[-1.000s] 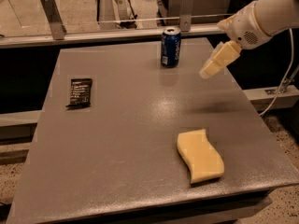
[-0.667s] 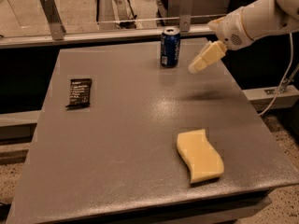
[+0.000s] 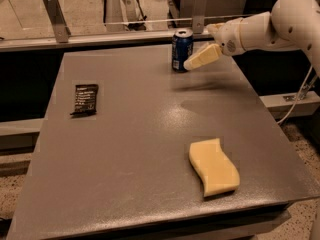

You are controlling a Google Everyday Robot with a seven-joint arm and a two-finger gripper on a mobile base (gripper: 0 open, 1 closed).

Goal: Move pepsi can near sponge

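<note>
The dark blue pepsi can (image 3: 181, 49) stands upright near the far edge of the grey table (image 3: 125, 144). My gripper (image 3: 192, 63) comes in from the right on a white arm, and its cream fingers (image 3: 202, 57) point down-left, their tips right beside the can's lower right side. The pale yellow sponge (image 3: 213, 167) with wavy sides lies flat at the front right of the table, well apart from the can.
A flat black snack packet (image 3: 85, 99) lies at the left of the table. A metal rail with upright posts (image 3: 54, 17) runs behind the far edge. A cable (image 3: 299, 97) hangs at the right.
My gripper has moved left and slightly down, from well right of the can to right beside it. Can, sponge and packet have not moved.
</note>
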